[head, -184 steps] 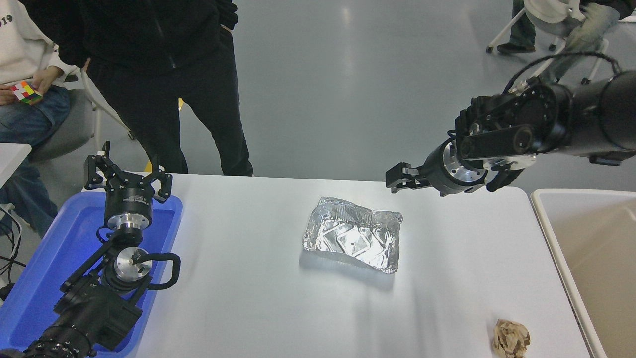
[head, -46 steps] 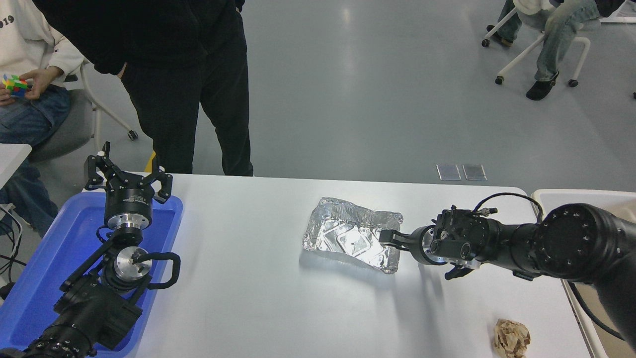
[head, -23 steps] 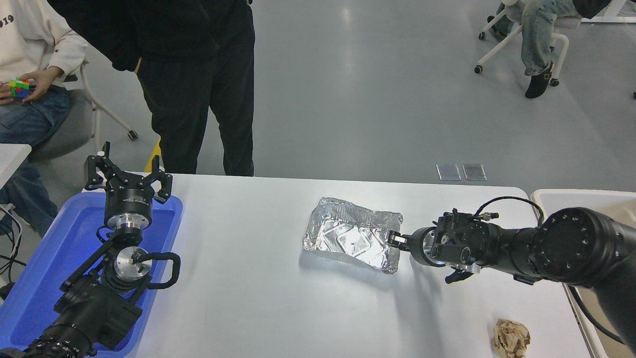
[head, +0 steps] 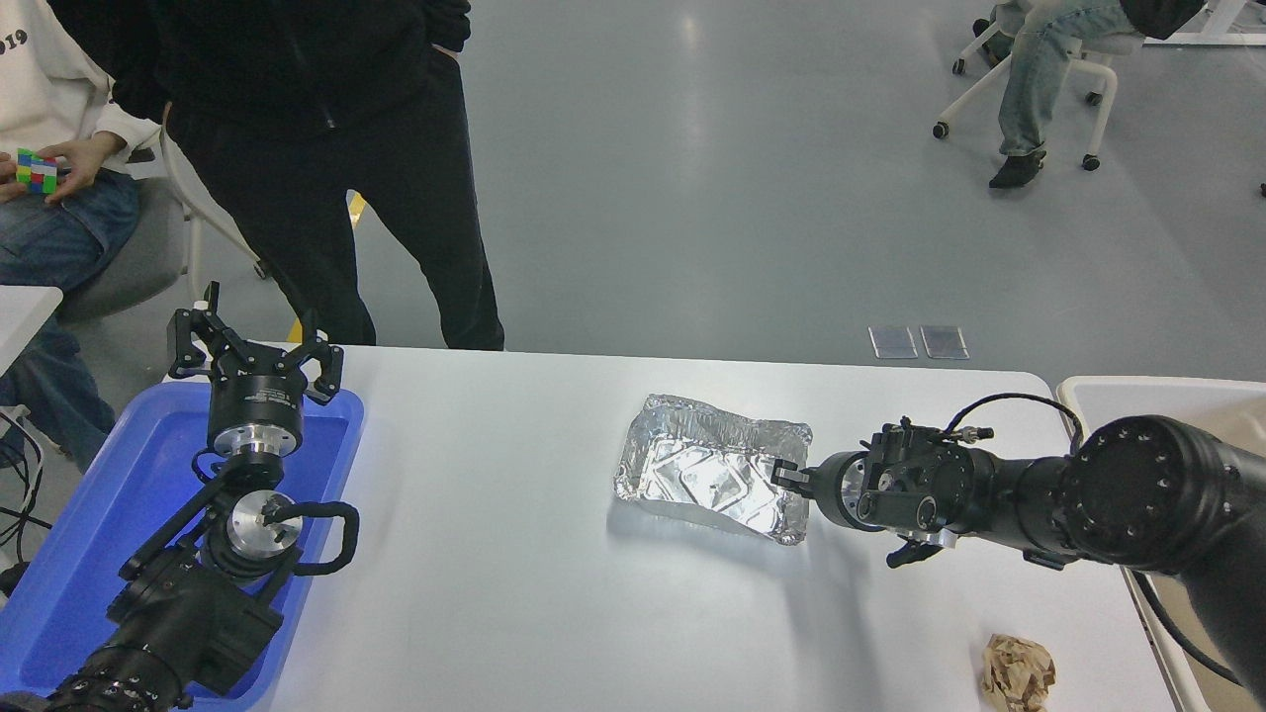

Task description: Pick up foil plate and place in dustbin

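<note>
- Spans most of the view: white worktop (head: 514,593), carrying everything below.
- Stands off the worktop's right end: dustbin (head: 1088,391), only its cream-white rim corner showing behind the right arm; well apart from the foil plate.
- Lies along the worktop's left edge: blue tray (head: 89,514), under the parked left arm.
- Parked at the lower left over the blue tray: left tool (head: 254,348), fingers spread wide, holding nothing, same pose as in all earlier frames.
- Reaches in low from the right edge, pointing steeply down at the worktop: right tool (head: 788,477), fingers pinched together on the right-hand rim of the foil plate.
- Sits right of the worktop's centre: foil plate (head: 707,480), open side up, embossed base facing the camera.
- Runs left-right across the worktop: long axis of the foil plate, slightly turned so the right end falls nearer the camera; short right end points at the right tool and the dustbin.
- Differs from 0.5 s ago: foil plate shifted a little to the right, its near edge raised a little with a shadow beneath; whether fully clear of the surface, cannot tell.
- Differs from 4 s ago: right tool then high above the far right edge, apart from the foil; now down at the rim.
- Rests near the front right corner, well apart from the foil plate: crumpled brown paper ball (head: 1019,672), unmoved.
</note>
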Controlling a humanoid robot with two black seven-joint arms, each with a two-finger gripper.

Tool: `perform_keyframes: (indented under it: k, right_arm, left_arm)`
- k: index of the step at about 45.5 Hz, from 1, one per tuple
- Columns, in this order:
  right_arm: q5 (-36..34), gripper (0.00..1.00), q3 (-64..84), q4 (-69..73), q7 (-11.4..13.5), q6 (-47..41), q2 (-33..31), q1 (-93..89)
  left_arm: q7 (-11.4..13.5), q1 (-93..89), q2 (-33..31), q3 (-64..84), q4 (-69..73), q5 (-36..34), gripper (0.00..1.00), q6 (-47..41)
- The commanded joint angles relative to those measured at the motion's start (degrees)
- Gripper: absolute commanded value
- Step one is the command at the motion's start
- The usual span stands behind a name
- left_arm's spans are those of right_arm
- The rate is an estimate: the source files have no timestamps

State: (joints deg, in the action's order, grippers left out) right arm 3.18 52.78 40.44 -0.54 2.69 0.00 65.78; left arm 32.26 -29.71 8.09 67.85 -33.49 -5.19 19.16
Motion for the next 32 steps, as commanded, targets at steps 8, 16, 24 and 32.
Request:
perform_keyframes:
  k: [8,16,24,32]
  right_arm:
    - [-0.10,0.00,0.04,0.69,-0.08,0.21,0.00,1.19]
    - [-0.54,0.00,-0.04,1.13,-0.08,-0.05,0.00,3.56]
    - [-0.81,0.00,0.04,5.61,-0.08,-0.49,0.00,7.16]
    - [-0.89,0.00,0.13,10.71,-0.08,-0.58,0.00,12.17]
  left_arm:
    - [0.00,0.00,0.00,0.00,0.01,0.00,0.99,0.00]
    - [0.00,0.00,0.00,0.00,-0.08,0.00,0.99,0.00]
    - [0.00,0.00,0.00,0.00,0.01,0.00,0.99,0.00]
    - [0.00,0.00,0.00,0.00,0.01,0.00,0.99,0.00]
